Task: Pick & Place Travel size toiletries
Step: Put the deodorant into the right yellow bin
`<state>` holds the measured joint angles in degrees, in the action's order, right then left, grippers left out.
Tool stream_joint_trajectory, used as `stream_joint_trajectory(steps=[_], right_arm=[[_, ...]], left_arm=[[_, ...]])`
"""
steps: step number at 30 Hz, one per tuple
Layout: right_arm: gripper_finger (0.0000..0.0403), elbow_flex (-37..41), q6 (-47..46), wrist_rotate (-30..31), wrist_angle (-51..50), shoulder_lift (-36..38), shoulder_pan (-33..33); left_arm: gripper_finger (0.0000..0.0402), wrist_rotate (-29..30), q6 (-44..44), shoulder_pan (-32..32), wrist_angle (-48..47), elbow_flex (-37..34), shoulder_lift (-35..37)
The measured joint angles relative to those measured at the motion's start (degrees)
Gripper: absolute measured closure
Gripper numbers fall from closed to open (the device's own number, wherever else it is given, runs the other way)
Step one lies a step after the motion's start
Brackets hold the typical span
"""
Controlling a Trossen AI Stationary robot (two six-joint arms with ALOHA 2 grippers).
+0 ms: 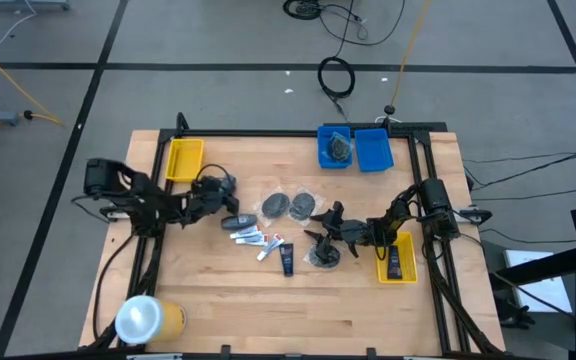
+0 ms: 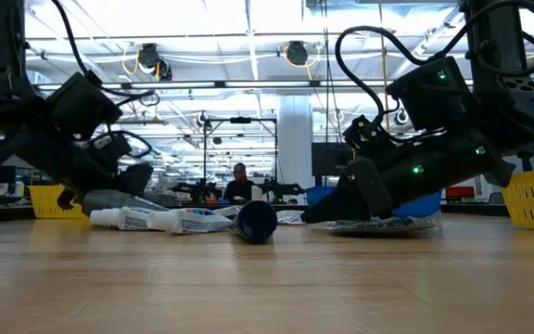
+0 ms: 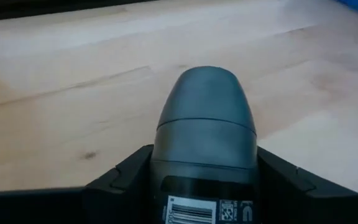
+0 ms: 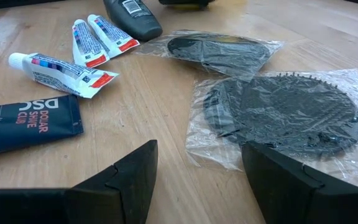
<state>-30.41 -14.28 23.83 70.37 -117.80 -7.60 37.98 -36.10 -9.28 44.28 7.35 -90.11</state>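
A: Left side first. What does the left gripper (image 1: 230, 215) carry?

B: Item one: grey mini bottle (image 3: 204, 124), rigid plastic, rounded cap, smooth and likely slippery. The jaws are clamped on its labelled body, low over the wooden worktop (image 1: 268, 310), with the yellow bin (image 1: 184, 159) behind the arm.

A: Centre of the worktop?

B: Item two: three white tubes (image 4: 64, 76), soft, crushable, light; best pinched at the cap shoulder. Item three: dark tube (image 4: 27, 127), printed lettering, lying flat beside them. Item four: two grey discs in clear bags (image 1: 288, 205), further back; crinkly film, stiff bristled disc inside. The film will probably slide, so take the disc edge through the bag.

A: Right side?

B: The right gripper (image 1: 320, 238) sits low, jaws apart and empty, beside a third bagged disc (image 4: 291, 115). Beyond it, a yellow bin at right (image 1: 398, 258) already holds a dark item; the blue bins (image 1: 356, 148) hold a bagged disc.
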Motion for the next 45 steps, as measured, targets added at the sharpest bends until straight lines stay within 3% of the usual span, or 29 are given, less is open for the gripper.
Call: stream_joint_trajectory(steps=[4,9,13,18,22,27,30,38,42,45], right_arm=[[0.0177,0.0,0.02,0.0,0.0,0.0,0.0],[0.0177,0.0,0.02,0.01,0.0,0.0,0.01],[0.0177,0.0,0.02,0.02,0.0,0.0,0.0],[0.0177,0.0,0.17,0.04,0.0,0.0,0.0],[0.0177,0.0,0.21,0.09,-0.01,0.0,0.02],[0.0177,0.0,0.42,0.09,0.02,0.0,0.02],[0.0177,0.0,0.42,0.1,0.04,0.0,0.02],[0.0177,0.0,0.12,-0.04,0.03,0.0,0.0],[0.0177,0.0,0.03,-0.07,0.03,0.0,0.0],[0.0177,0.0,0.02,-0.08,0.02,0.0,0.01]], left_arm=[[0.0167,-1.01,3.29,-0.02,0.32,0.0,5.9],[0.019,-0.66,9.15,-0.15,-0.72,0.02,15.36],[0.0203,1.11,10.56,-1.96,-7.48,0.02,24.05],[0.0184,1.19,8.95,-5.52,-27.31,3.07,34.77],[0.0182,1.8,9.74,-8.14,-49.64,13.14,39.95],[0.02,5.56,10.09,-13.61,-74.17,27.81,39.94],[0.0199,6.38,9.38,-18.74,-80.19,31.15,38.16],[0.0177,2.53,8.73,-32.93,-78.32,26.59,29.64],[0.0189,-0.33,9.27,-37.68,-72.62,24.91,25.18],[0.0196,1.34,8.89,-37.96,-72.31,24.9,23.56]])
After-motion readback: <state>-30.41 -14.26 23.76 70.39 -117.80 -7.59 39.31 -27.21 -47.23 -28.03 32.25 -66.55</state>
